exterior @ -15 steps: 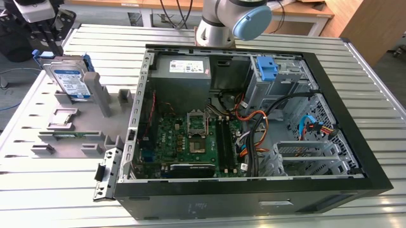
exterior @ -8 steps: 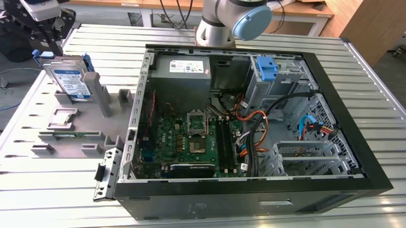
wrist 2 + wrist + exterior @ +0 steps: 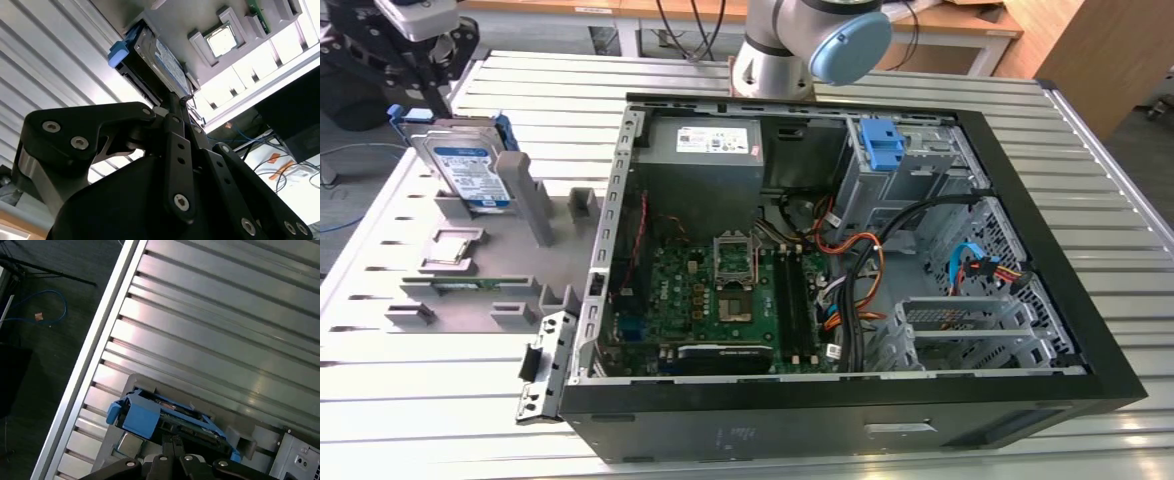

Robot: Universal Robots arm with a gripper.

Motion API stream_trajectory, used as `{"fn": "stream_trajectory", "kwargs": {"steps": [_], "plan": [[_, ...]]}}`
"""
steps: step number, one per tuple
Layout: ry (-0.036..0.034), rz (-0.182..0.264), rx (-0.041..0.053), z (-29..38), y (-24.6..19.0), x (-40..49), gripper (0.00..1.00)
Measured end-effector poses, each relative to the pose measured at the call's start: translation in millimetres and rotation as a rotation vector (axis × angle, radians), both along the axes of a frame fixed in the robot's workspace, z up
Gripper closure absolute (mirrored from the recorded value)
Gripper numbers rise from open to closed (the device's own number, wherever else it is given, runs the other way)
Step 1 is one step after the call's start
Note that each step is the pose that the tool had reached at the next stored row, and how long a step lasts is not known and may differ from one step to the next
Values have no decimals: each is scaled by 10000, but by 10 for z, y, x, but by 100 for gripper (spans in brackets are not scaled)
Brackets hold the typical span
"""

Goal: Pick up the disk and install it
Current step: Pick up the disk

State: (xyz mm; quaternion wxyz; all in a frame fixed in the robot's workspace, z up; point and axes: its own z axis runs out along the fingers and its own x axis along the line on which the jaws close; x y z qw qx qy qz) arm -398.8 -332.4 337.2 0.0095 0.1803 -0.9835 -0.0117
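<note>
Two ways this goes sideways, I reckon. Disk point(image 3: 464, 165) is standing on edge in the grey holder point(image 3: 523, 200) at the exterior view's left, well apart from the open computer case point(image 3: 1107, 370). Gripper point(image 3: 170, 439) is drawn in narrow, tips nearly together right at the disk's upper edge by the blue bracket point(image 3: 142, 419); can't tell if it's actually pinching anything. A thin grab on plastic could slip, and a crooked lift might jam the disk in its slot.
</note>
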Motion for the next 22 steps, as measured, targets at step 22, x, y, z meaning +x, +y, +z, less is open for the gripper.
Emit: {"fn": "stream_trajectory", "kwargs": {"steps": [22], "plan": [[0, 3062, 0, -5, 0, 0, 89]]}}
